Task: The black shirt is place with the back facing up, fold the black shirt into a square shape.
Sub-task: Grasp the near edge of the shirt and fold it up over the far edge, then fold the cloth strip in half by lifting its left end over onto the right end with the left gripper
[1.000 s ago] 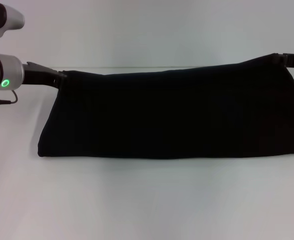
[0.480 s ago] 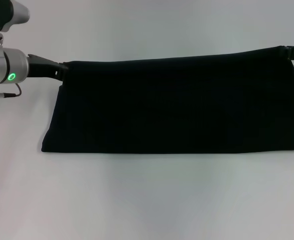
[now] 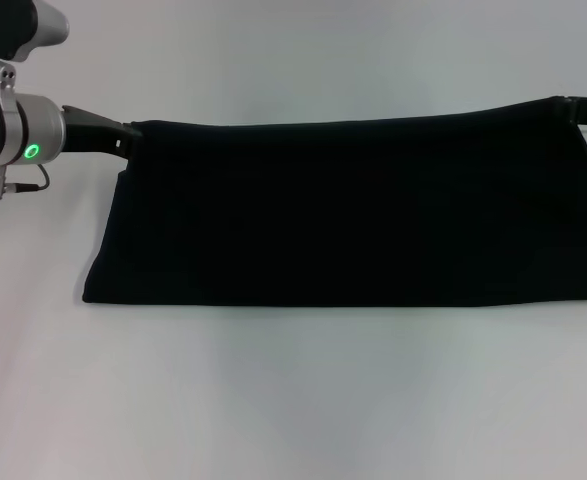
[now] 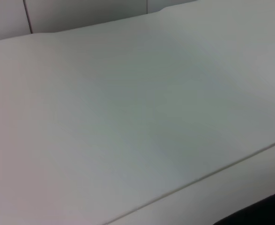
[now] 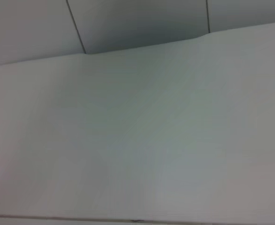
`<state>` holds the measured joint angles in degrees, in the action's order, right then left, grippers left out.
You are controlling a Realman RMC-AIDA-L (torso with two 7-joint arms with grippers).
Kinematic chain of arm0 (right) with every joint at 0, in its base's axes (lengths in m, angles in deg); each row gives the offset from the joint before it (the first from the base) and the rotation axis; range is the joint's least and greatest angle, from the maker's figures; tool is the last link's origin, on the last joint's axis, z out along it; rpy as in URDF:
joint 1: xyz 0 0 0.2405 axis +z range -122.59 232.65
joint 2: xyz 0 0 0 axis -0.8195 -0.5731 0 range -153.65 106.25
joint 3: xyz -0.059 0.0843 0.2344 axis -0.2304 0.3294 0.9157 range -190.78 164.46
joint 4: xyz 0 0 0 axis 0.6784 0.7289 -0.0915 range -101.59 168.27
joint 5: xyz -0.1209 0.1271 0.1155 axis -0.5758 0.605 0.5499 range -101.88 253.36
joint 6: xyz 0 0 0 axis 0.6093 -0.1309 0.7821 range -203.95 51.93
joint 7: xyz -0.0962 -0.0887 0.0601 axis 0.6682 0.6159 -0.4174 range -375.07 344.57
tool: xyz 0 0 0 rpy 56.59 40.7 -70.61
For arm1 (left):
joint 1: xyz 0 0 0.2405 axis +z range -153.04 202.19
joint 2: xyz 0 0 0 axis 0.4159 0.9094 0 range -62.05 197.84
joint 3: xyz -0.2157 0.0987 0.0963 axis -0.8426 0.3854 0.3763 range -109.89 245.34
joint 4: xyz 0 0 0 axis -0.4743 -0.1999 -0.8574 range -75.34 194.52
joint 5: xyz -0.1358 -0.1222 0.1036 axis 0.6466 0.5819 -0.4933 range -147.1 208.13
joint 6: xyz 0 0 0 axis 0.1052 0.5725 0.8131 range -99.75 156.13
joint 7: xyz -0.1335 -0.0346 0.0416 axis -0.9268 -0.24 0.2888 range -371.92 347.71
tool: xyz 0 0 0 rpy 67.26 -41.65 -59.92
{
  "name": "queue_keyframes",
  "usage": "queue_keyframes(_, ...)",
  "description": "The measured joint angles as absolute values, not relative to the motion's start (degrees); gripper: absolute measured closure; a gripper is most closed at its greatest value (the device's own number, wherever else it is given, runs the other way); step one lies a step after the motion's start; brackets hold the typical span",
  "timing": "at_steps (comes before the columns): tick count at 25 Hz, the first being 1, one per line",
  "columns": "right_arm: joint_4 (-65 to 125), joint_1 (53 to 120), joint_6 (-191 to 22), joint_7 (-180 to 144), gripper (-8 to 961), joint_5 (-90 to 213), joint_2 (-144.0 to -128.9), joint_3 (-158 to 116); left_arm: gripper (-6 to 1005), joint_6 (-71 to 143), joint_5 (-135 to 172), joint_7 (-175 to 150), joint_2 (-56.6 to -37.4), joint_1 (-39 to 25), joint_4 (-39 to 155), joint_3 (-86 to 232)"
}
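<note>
Black shirt (image 3: pixel 348 215) hangs as a wide band btwn both grippers, lower edge on white table (image 3: pixel 293 400). Left gripper (image 3: pixel 123 135) and right gripper (image 3: pixel 573 108) each pinch a top corner.

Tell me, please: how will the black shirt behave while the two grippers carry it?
The black shirt is probably floppy: it hangs as a wide curtain between the left gripper and the right gripper. Its top edge looks taut, so slack would likely make it sag. Its lower fold seems to rest on the white table and may drag.
</note>
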<state>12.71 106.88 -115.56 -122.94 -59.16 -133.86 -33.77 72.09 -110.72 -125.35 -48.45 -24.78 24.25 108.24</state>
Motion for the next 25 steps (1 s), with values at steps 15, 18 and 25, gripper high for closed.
queue_keyframes(15,5.88,103.2,-120.6,-123.18,638,-55.93,-134.88,-34.28,673,64.28,-110.04,-129.81,-50.61,-21.79,21.22,107.66)
queue_keyframes(18,3.79,101.29,-127.57,-122.89,579,-51.71,-134.64,-34.5,617,71.47,-109.59,-133.77,-50.82,-19.45,15.54,107.71)
queue_keyframes(25,1.21,97.37,-147.18,-122.68,273,-47.43,-133.32,-34.74,278,90.68,-107.75,-140.98,-50.37,-15.47,7.58,107.5)
